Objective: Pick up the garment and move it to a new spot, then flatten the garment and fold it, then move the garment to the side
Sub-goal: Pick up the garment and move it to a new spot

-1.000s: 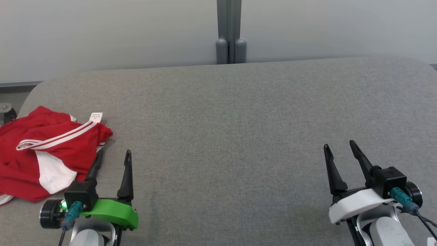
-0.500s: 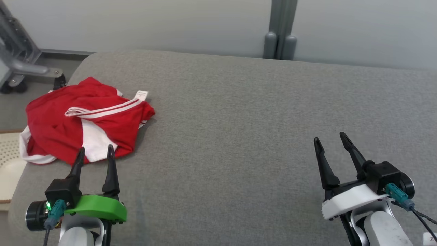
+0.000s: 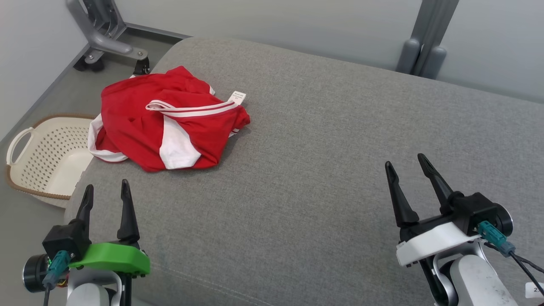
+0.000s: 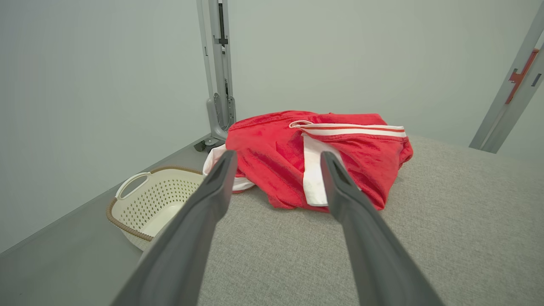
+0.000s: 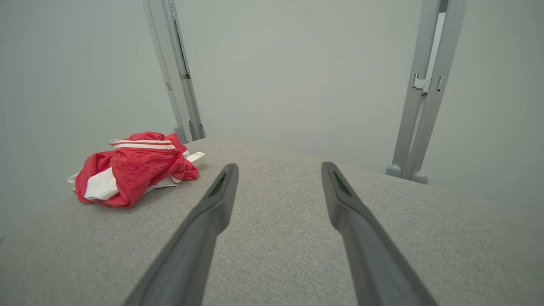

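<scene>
Step one by the look of things, the pick-up, and not yet begun. Far left, down on the floor beside the surface [image 3: 323, 161]: a cream perforated basket [image 3: 40, 161], nothing visible inside. Next over, the left jaws, wide open, fingers [image 3: 126, 212] spread with nothing between them, hovering at the near-left corner of the surface and aimed pretty much straight at the garment [image 3: 170, 119]. Red shorts or a jersey, hard to say which, with white panels and a white-striped band. Crumpled in a heap at the far-left part of the surface, white hem right at the left edge, small care label [image 3: 237, 97] sticking out on the right side. From the left wrist view, the same heap [image 4: 272, 157] framed right between the two fingers, close but clearly not touching. Then a big bare stretch of grey fabric through the middle. Over on the right, the right jaws, also wide open and empty, fingers [image 3: 399, 199] well apart from the garment and pointing at bare surface; garment [image 5: 136, 170] way off to the left in that wrist view. Next move, judging from all this: a short reach forward and down with the left jaws, then a pinch on a raised fold, probably the striped band or the near white panel. Worth grabbing enough layers to lift the whole heap rather than one loose flap. No obvious job for the right side yet.
</scene>
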